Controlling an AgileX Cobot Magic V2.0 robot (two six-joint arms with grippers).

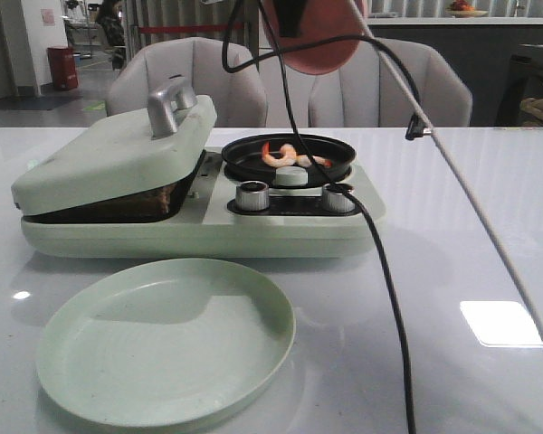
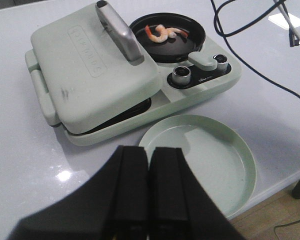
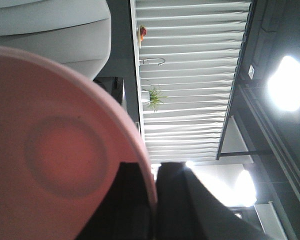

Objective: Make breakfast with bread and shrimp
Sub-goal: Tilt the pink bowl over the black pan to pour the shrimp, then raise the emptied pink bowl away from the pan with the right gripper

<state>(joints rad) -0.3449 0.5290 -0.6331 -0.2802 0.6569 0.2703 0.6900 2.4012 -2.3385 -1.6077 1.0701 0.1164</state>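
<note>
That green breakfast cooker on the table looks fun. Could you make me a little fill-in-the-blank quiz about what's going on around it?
1. The shrimp lie in the round black ____ of the cooker.
2. The right gripper is shut on a bowl whose colour is ____.
3. The green plate in front of the cooker holds ____.
4. The cooker's lid has a handle coloured ____.

Missing words: pan; pink; nothing; silver

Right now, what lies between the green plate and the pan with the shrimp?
In the front view, two metal knobs on the cooker's control strip sit between the green plate and the shrimp pan.
</note>
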